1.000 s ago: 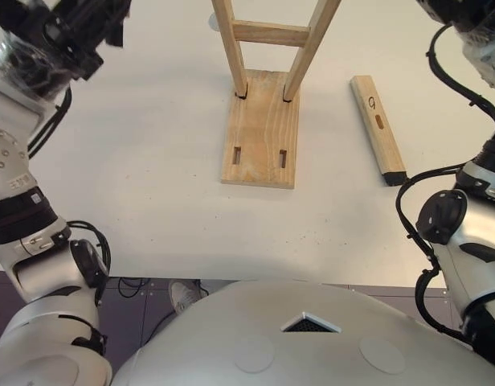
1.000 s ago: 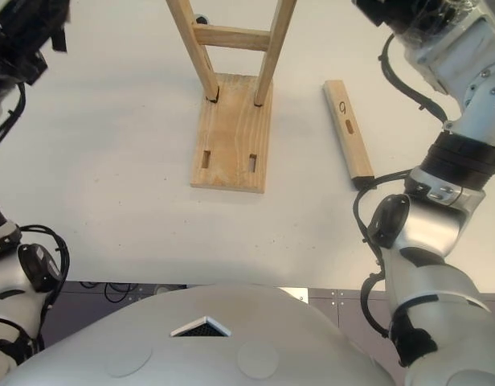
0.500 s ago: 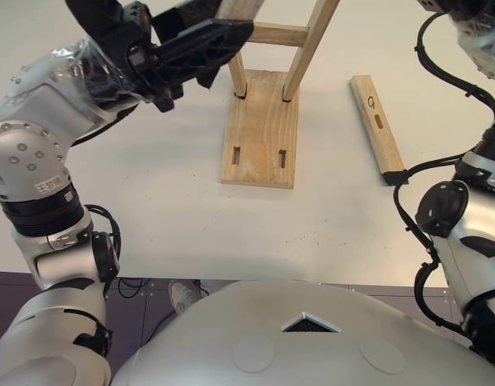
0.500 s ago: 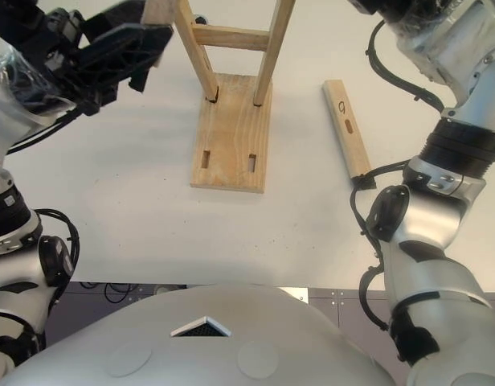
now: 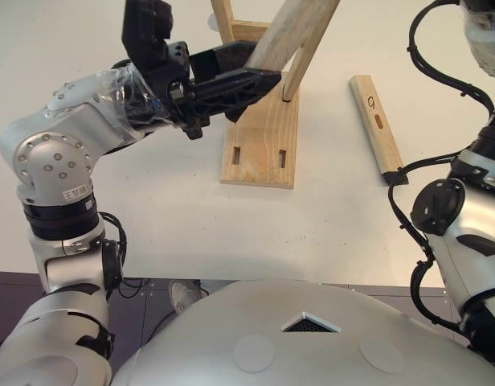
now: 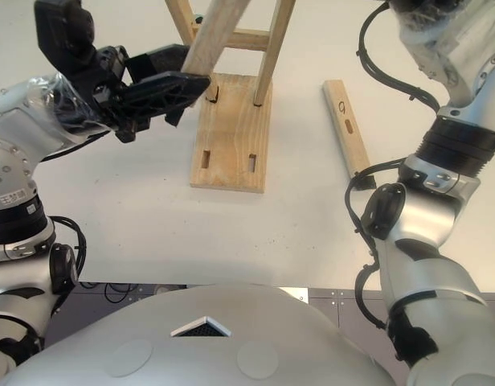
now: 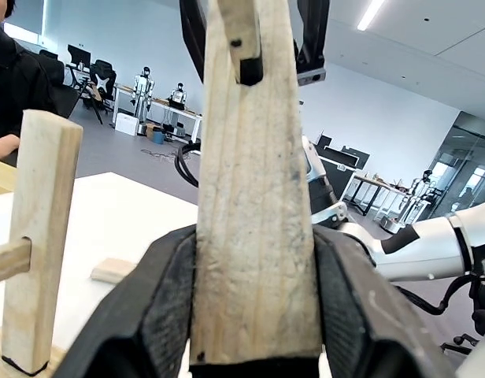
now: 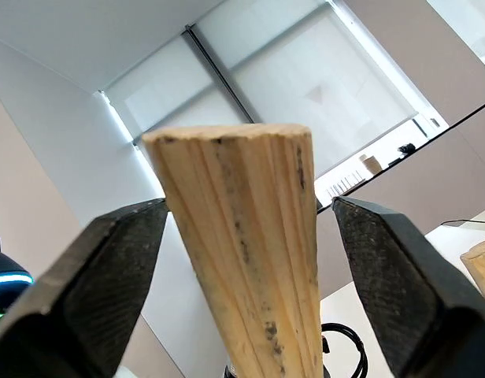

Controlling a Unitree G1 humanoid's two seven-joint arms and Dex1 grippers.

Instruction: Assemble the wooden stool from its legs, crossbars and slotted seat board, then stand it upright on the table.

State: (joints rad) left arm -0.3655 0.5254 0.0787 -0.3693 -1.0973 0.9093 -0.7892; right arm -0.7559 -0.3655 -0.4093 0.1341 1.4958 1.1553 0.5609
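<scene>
My left claw [image 5: 251, 76] clamps the pale wooden leg [image 5: 284, 32], tilted. Right claw [image 8: 244, 205] at its top, grip state cannot tell. Risk: the leg swings and knocks the standing leg-and-crossbar frame [image 6: 268, 64] off the slotted wooden seat board [image 5: 259, 137].

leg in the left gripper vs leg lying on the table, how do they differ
The held leg slants up in the air; the loose leg lies flat on the table. The left gripper clamps the held leg; nothing touches the loose leg. Both are pale wood with a slot.
</scene>
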